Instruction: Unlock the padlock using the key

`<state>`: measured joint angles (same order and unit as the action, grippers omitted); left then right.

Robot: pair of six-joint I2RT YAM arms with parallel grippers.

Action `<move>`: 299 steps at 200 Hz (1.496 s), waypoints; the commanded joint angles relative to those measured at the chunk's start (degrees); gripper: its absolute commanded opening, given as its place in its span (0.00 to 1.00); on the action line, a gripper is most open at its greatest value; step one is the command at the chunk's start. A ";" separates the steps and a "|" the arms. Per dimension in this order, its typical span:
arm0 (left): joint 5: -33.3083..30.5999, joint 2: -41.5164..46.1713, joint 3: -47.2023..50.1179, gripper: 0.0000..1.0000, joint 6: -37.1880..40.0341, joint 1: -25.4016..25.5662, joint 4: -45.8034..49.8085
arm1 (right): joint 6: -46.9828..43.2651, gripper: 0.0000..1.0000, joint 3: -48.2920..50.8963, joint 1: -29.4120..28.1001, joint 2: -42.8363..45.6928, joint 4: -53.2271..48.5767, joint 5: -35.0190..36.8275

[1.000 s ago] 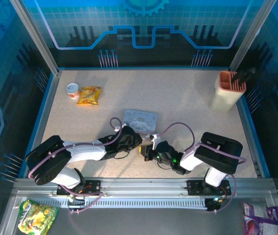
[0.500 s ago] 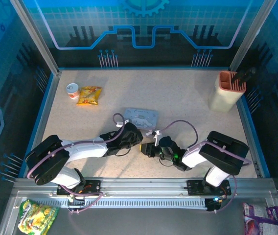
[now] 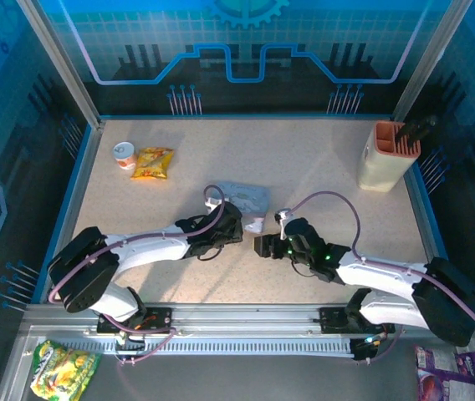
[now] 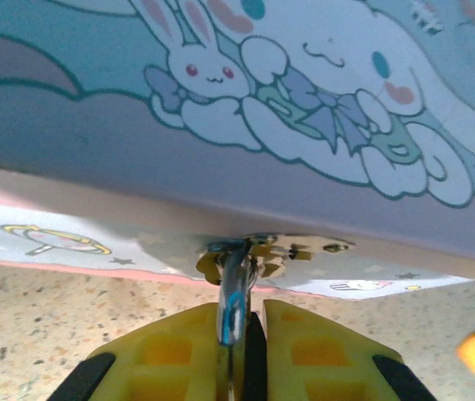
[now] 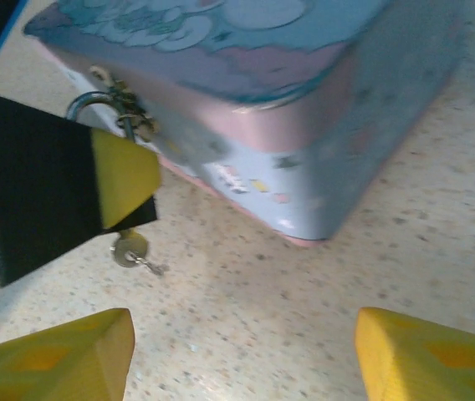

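The padlock (image 4: 231, 296) is held at the front wall of the tin (image 4: 321, 125), its thin silvery shackle passed through the tin's small brassy hasp. Its dark body is covered by the yellow pads of the left pincer (image 4: 242, 324), which is nearly closed and clamped on it. From the right wrist, the shackle is seen as a bright arc above that pincer's black finger. The key (image 5: 130, 248) is seen just below the pad as a small round metal head with a thin sliver under it. Whether it sits in the lock cannot be told. The right pincer (image 5: 242, 357) is spread wide, with a yellow tip at each lower corner, both cut off by the edge. From above, both pincers are seen close together just in front of the tin. The tin is smooth and pale blue, printed with cartoon rabbits. The table (image 5: 321, 292) is beige and speckled.
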<state>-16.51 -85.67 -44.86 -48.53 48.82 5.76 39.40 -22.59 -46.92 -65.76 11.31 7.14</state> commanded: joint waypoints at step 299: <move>2.86 6.39 -4.17 0.76 15.29 -12.83 6.76 | 5.16 0.68 -1.90 -1.83 -5.22 3.76 -6.17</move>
<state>-19.55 -78.43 -49.34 -35.68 38.83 12.95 44.07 -20.95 -48.34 -65.87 10.20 3.36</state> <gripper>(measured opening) 0.755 0.679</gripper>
